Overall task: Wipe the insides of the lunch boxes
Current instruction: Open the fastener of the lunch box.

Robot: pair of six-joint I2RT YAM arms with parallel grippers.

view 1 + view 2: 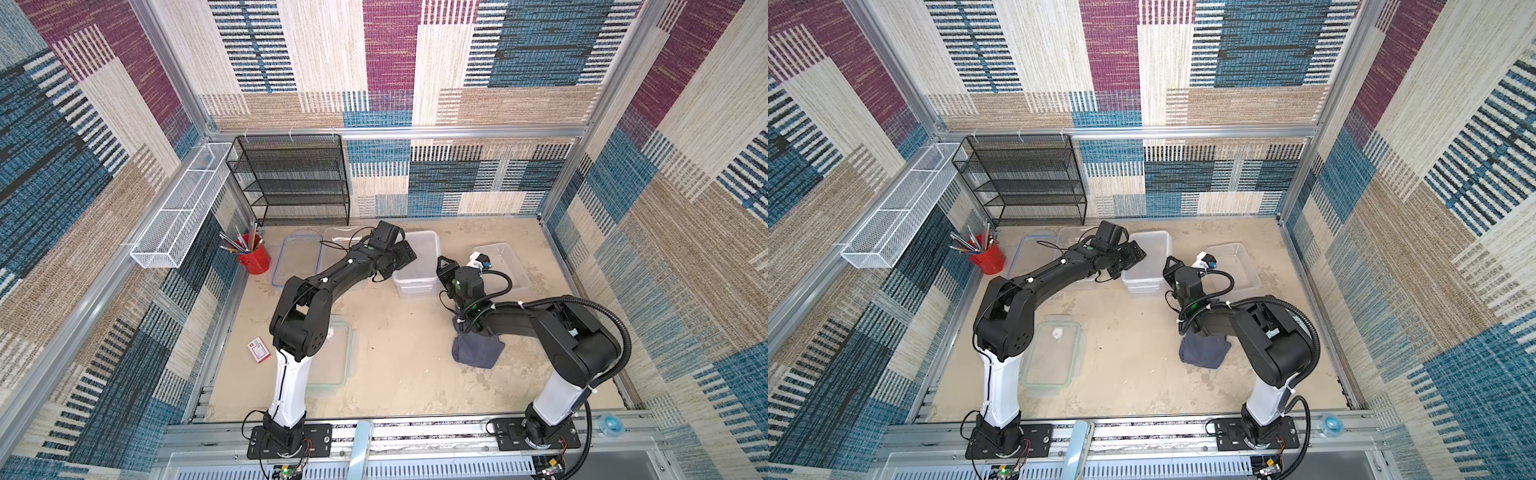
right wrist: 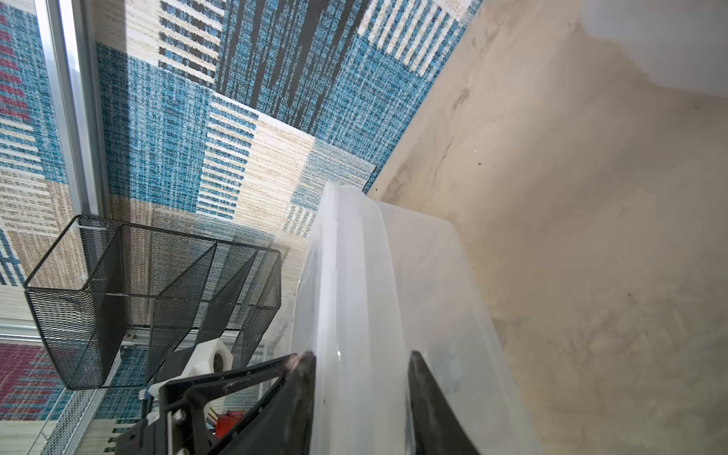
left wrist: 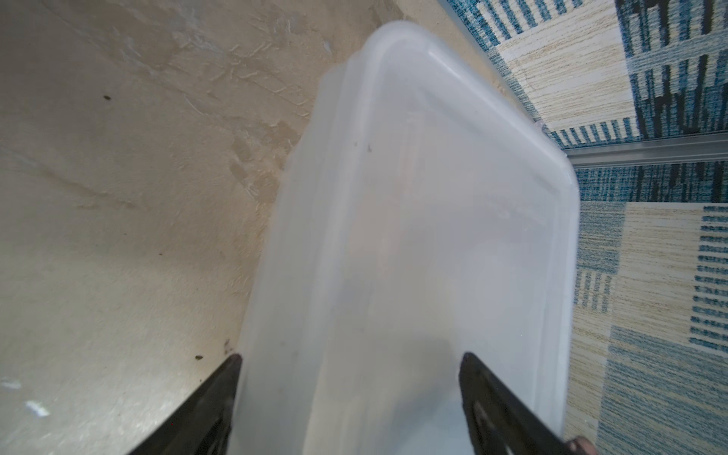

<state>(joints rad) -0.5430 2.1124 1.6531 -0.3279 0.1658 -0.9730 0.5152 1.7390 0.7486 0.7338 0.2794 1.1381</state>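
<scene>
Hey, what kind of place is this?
Probably a robot lab test cell: left arm and right arm bolted to a metal rail, carpet-tile walls on aluminium framing, a deep lunch box staged.

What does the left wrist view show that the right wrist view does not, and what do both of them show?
Only the left wrist view: both fingers of the left gripper, open, over the deep tub. Only the right wrist view: the right gripper, closed on that tub's rim, and the black shelf. Both: part of the left gripper, the deep tub, the beige floor and the patterned wall.
</scene>
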